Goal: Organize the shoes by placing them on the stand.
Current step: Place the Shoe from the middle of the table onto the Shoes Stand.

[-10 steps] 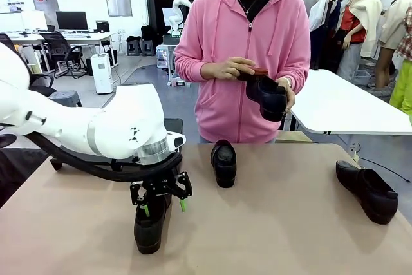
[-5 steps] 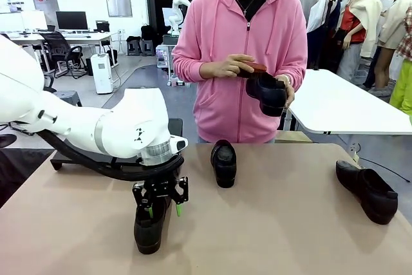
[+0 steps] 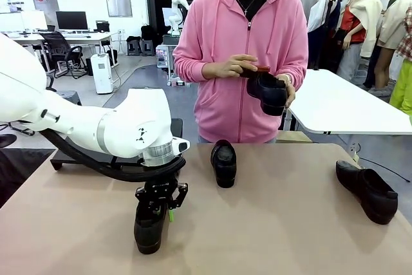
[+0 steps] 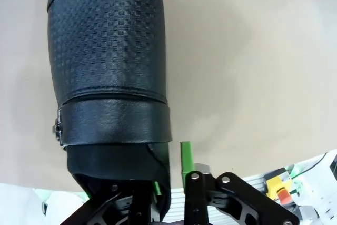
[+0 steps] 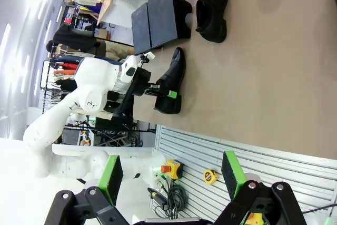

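the stand (image 5: 158, 19) is bare, nothing placed yet. before it, the first shoe (image 3: 149, 230) is straddled at its heel by the left gripper (image 3: 161, 214), fingers narrow; a firm grip cannot be told. the second shoe (image 3: 223, 162) and third shoe (image 3: 368, 191) are seen right of the stand, the fourth shoe (image 3: 267, 94) held by the person (image 3: 238, 30). the right gripper (image 5: 171, 175) is spread open.

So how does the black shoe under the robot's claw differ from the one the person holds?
The glossy black loafer under the left gripper stands flat on the tan table; the black loafer in the person's hands is held aloft, tilted. Gripper fingers straddle the first one's collar; hands clasp the second. Both are black slip-ons.
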Tool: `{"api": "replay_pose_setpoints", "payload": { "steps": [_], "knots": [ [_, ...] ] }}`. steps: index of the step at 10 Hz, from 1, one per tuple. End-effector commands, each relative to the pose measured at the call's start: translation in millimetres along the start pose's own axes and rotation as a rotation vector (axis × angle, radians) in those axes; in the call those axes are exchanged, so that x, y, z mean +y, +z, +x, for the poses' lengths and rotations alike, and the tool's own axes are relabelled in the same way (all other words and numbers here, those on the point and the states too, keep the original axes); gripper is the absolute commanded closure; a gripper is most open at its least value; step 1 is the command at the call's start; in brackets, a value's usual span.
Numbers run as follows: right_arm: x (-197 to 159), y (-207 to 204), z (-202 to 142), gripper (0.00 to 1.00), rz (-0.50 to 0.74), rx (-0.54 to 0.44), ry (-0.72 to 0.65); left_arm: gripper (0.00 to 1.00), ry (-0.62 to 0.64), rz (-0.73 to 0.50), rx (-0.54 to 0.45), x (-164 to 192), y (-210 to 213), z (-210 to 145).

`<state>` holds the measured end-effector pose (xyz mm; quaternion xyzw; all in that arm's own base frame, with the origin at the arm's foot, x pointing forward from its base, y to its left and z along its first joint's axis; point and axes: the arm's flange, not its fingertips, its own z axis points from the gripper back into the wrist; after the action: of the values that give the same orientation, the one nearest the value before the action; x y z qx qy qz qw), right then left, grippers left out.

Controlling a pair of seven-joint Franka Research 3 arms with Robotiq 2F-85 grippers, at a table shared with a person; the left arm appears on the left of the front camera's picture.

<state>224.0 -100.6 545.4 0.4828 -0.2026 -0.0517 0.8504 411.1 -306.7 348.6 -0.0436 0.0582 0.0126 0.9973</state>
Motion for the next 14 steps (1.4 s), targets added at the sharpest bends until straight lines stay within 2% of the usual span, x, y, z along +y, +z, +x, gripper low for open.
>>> {"api": "replay_pose_setpoints", "payload": {
  "steps": [1, 3, 5, 7, 9, 10, 11, 12, 14],
  "knots": [
    [1, 0, 1, 0.00, 0.029, -0.007, 0.025, 1.00, 0.013, 0.035, -0.002, -1, 3, 3],
    [1, 0, 1, 0.00, 0.029, -0.007, 0.025, 1.00, 0.007, 0.059, -0.004, 1, 9, -2],
    [1, 0, 1, 0.00, 0.029, -0.007, 0.025, 1.00, -0.059, 0.121, 0.005, 7, 27, -23],
    [1, 0, 1, 0.00, 0.029, -0.007, 0.025, 1.00, -0.165, 0.112, -0.115, 28, 77, -75],
    [1, 0, 1, 0.00, 0.029, -0.007, 0.025, 1.00, -0.177, 0.148, -0.252, 53, 110, -128],
    [1, 0, 1, 0.00, 0.029, -0.007, 0.025, 1.00, -0.124, 0.195, -0.339, 67, 118, -144],
    [1, 0, 1, 0.00, 0.029, -0.007, 0.025, 1.00, -0.023, 0.177, -0.436, 80, 124, -153],
    [1, 0, 1, 0.00, 0.029, -0.007, 0.025, 1.00, -0.155, 0.152, -0.240, 44, 115, -124],
    [1, 0, 1, 0.00, 0.029, -0.007, 0.025, 1.00, -0.155, 0.152, -0.240, 44, 115, -124]
  ]
}}
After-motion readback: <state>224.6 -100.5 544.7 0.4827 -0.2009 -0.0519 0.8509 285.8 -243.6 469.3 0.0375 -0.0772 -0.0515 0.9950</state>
